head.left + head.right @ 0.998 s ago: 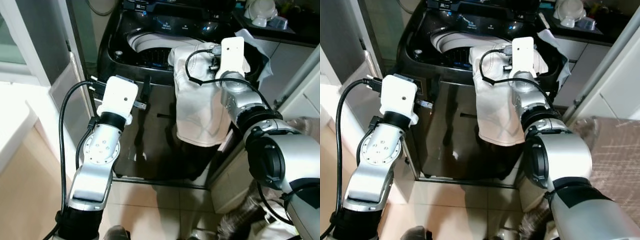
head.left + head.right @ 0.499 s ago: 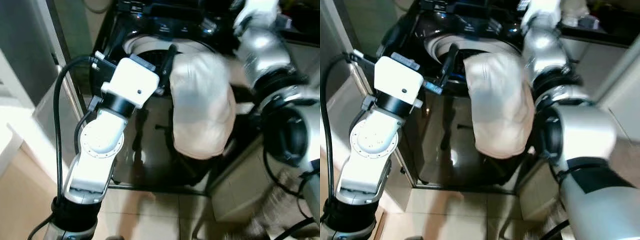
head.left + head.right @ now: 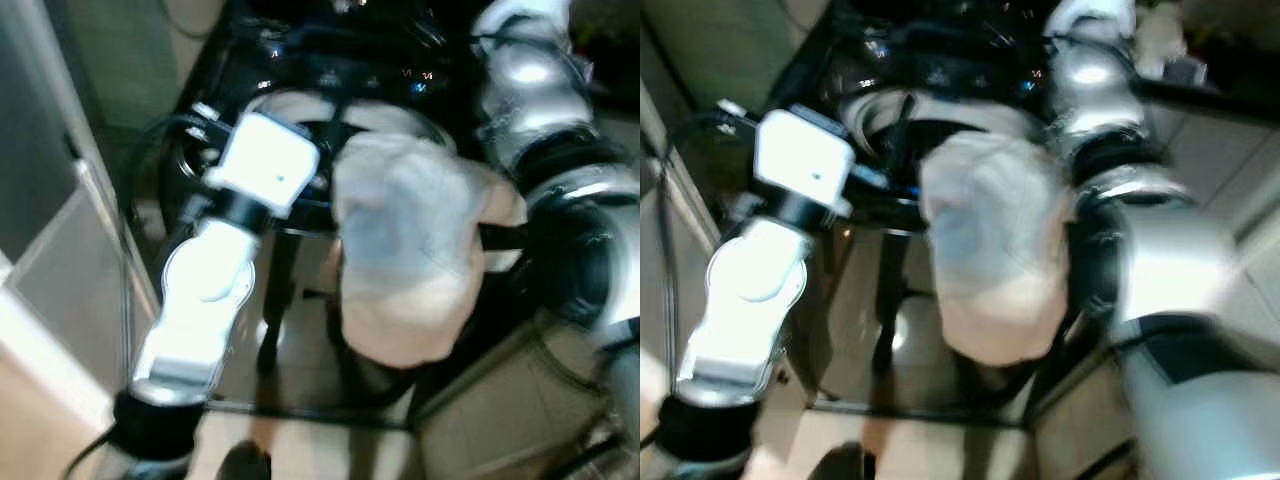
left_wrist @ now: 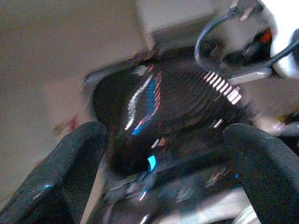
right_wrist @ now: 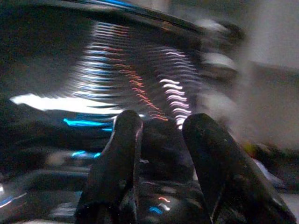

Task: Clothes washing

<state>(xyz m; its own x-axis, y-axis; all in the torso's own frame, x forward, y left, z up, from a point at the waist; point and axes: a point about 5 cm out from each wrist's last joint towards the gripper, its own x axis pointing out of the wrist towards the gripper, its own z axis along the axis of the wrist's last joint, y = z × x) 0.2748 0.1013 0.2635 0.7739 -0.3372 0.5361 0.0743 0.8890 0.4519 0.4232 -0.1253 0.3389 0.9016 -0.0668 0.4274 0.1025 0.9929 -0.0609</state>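
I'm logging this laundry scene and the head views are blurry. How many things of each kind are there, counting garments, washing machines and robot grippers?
White garment, draped over the machine's front edge: 1
Black top-load washing machine: 1
Robot grippers: 2, left gripper with fingers apart, right gripper pointing at the machine's dark top
Total: 4

Left gripper (image 4: 161,158) fingers spread wide (blurred); right gripper (image 5: 161,135) parted
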